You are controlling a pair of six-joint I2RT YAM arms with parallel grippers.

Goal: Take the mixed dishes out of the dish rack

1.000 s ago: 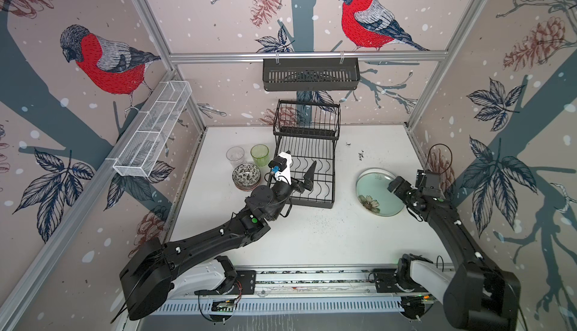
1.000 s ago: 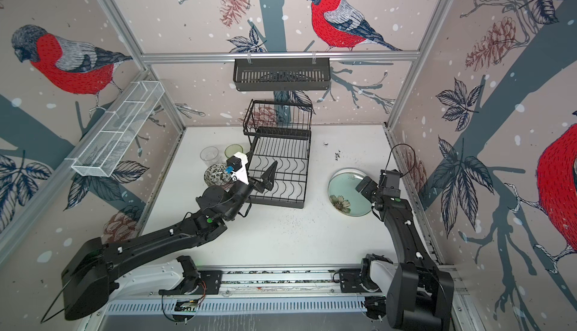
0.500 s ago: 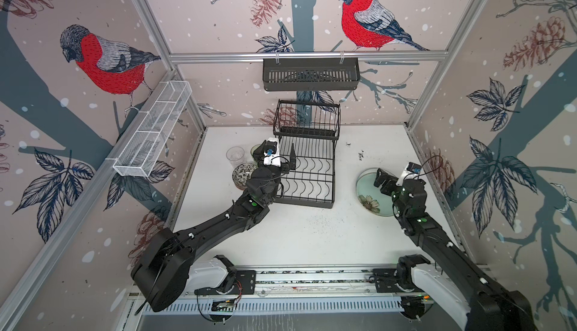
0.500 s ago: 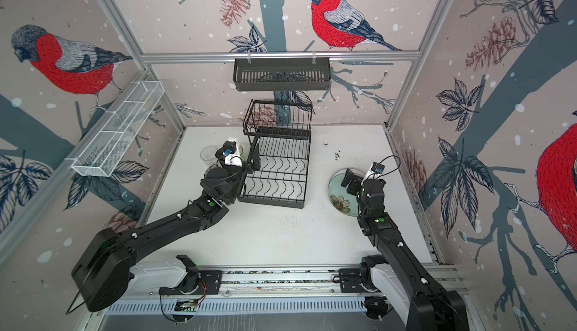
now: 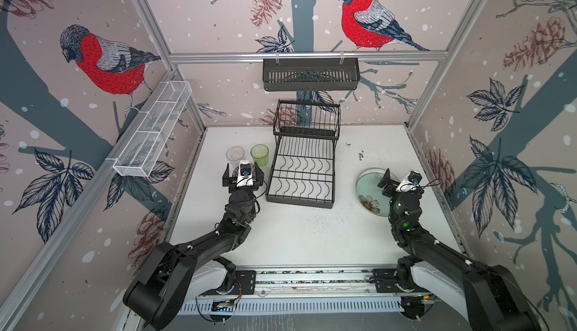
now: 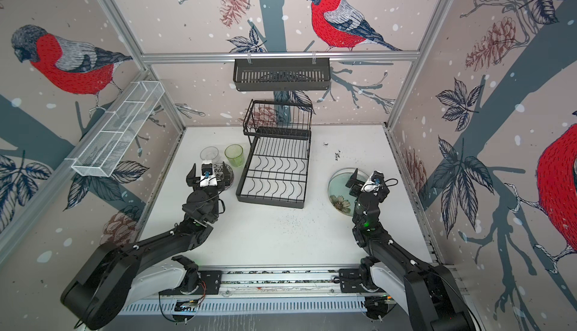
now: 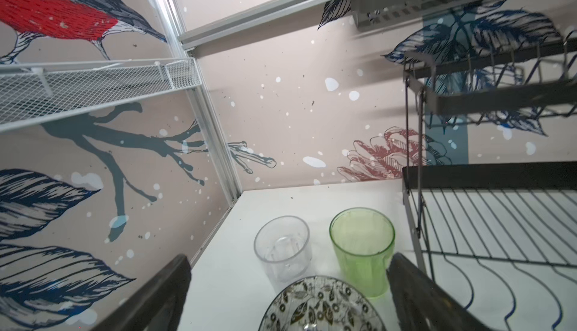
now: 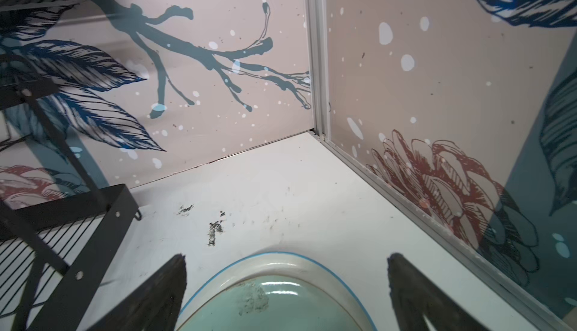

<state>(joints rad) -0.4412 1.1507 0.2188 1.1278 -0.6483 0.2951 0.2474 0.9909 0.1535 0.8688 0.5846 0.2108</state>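
Lying under left gripper (image 7: 288,260): patterned bowl (image 7: 321,304); under right gripper (image 8: 287,257): green plate (image 8: 281,309).

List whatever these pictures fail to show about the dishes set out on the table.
Patterned bowl: the left gripper covers most of it in both top views; the left wrist view's edge cuts it off. Single or stacked: cannot tell.
Pale green plate: the right gripper hides one side in both top views; the right wrist view's edge cuts it off. Anything beneath: hidden.
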